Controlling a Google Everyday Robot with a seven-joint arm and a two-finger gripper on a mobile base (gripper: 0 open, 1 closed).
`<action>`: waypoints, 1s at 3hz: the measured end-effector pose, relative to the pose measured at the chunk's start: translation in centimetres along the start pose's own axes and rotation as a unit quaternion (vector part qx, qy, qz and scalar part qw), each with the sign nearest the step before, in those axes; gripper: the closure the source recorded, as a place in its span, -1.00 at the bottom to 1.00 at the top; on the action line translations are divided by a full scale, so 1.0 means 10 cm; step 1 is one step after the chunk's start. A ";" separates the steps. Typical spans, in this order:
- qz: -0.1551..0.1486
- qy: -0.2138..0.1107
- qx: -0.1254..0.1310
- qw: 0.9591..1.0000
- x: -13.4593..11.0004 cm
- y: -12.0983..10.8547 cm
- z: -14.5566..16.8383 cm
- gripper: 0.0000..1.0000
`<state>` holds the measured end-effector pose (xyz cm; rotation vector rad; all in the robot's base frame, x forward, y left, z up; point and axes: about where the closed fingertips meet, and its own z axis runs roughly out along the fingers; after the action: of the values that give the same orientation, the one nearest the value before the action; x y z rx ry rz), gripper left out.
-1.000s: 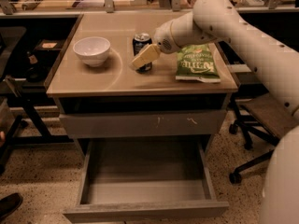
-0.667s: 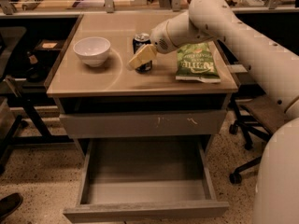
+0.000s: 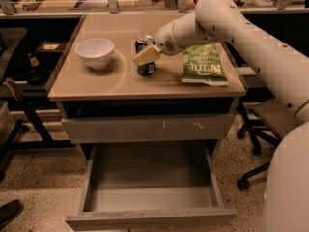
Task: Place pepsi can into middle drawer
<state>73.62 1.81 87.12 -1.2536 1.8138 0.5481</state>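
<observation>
The pepsi can [image 3: 146, 67], dark blue with a silver top, stands upright on the tan cabinet top [image 3: 116, 81], near the centre. My gripper [image 3: 147, 55] reaches in from the right and is at the can, with its pale tip across the can's front at mid height. The can's base appears to rest on the top. The middle drawer [image 3: 149, 190] is pulled out wide at the bottom of the cabinet, plain grey inside and holding nothing.
A white bowl [image 3: 95, 52] sits left of the can. A green chip bag [image 3: 203, 65] lies to its right, under my arm. A shut grey drawer front with white scuffs [image 3: 149, 128] is above the open drawer. An office chair base [image 3: 256, 149] stands at right.
My gripper has moved slightly at the can, and the can's lower part still shows below it. The can has shifted slightly left; the bowl and bag have not moved.
</observation>
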 end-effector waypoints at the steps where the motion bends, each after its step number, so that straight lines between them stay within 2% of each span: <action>1: 0.000 0.000 0.000 1.000 0.00 0.00 0.00 0.30; 2: 0.000 0.000 0.000 1.000 0.00 0.00 0.00 0.77; 3: 0.002 0.001 0.005 1.000 -0.01 0.06 -0.05 1.00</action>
<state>72.91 1.71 87.39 -1.2447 1.8190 0.5382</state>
